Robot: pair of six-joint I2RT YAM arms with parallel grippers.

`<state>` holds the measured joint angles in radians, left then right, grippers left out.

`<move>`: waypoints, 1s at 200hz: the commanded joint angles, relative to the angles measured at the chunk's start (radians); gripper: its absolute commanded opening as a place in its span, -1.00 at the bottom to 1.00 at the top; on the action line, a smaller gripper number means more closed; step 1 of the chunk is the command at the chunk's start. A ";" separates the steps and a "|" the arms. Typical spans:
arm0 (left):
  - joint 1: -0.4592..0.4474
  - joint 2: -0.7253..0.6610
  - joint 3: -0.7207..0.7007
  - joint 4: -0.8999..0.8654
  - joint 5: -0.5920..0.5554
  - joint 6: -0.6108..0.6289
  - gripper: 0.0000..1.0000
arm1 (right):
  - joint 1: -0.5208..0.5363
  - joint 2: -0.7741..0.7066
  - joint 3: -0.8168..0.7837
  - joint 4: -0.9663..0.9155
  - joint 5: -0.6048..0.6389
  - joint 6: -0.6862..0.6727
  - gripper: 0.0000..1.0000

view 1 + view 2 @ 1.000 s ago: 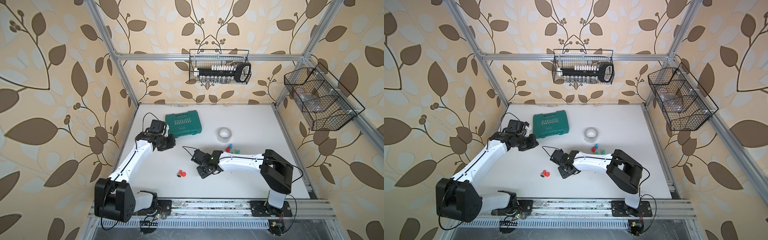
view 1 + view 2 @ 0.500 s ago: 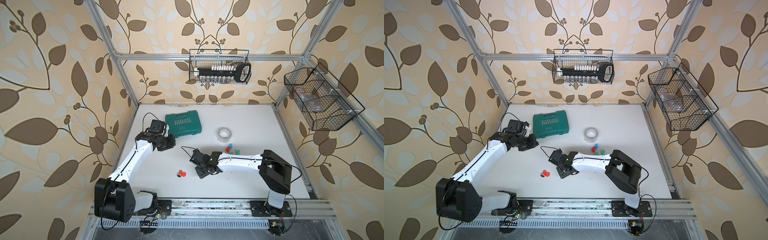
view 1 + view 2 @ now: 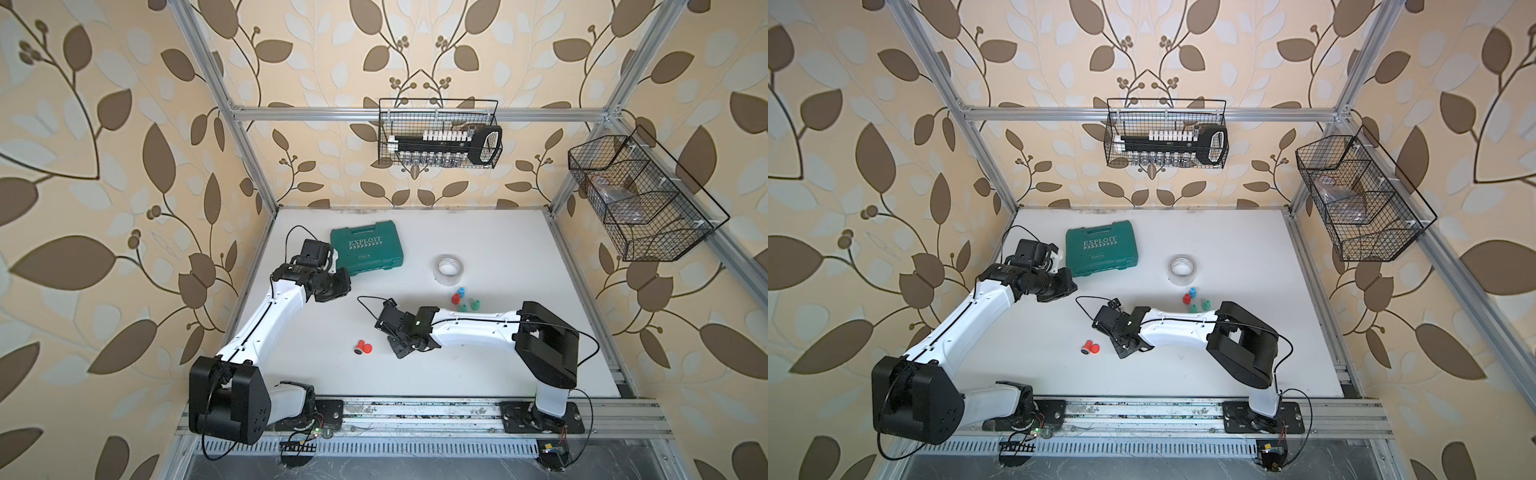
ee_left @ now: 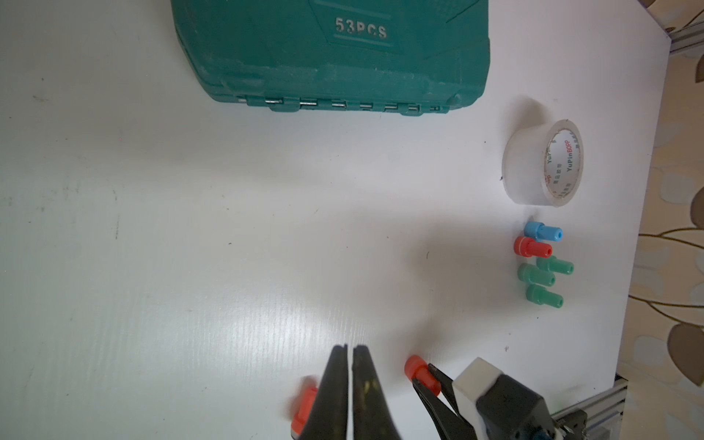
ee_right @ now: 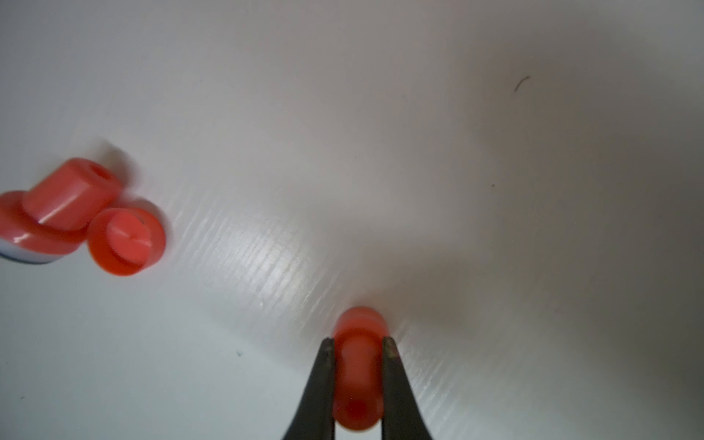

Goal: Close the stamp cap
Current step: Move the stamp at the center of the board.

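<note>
Pinching red stamp [image 5: 358,381] by its narrow end in right gripper [image 5: 359,343], fingers tight on both sides, wide end sticking out past tips. Low over table [image 3: 478,374]; contact with it unclear. Holding nothing in left gripper [image 4: 349,348], fingers pressed together, up off table near case [image 3: 368,247]. Just off right gripper's tips, on left-arm side, apart from them: second stamp [image 5: 61,205] on its side, printing end uncovered, and loose cap [image 5: 127,240] right against its wide end. That pair showing in both top views toward front middle of table. Behind left gripper's fingers in left wrist view, only a red blur of that pair. Farther back, toward table's right side: tape [image 3: 449,270] lying flat, and just in front of it a tight cluster [image 4: 541,266] of small stamps, one blue, one red, three green. Case closed, back left of table.
</note>
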<state>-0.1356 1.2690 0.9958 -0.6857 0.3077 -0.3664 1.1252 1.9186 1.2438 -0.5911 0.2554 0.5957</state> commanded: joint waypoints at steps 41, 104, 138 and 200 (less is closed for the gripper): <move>0.010 0.001 0.005 -0.008 -0.003 0.013 -0.83 | 0.003 0.254 -0.129 -0.239 -0.055 -0.010 -1.00; 0.010 0.009 0.006 -0.011 -0.007 0.012 -0.83 | -0.075 0.204 -0.213 -0.059 -0.366 -0.019 -1.00; 0.010 0.010 0.007 -0.011 -0.007 0.015 -0.83 | -0.079 0.238 -0.167 -0.170 -0.254 -0.035 -1.00; 0.010 0.009 0.006 -0.011 -0.008 0.014 -0.83 | -0.056 0.261 -0.105 -0.314 -0.102 -0.044 -1.00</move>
<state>-0.1356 1.2785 0.9958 -0.6872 0.3065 -0.3664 1.0714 1.9553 1.2716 -0.4747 0.1432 0.5564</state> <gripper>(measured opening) 0.086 0.125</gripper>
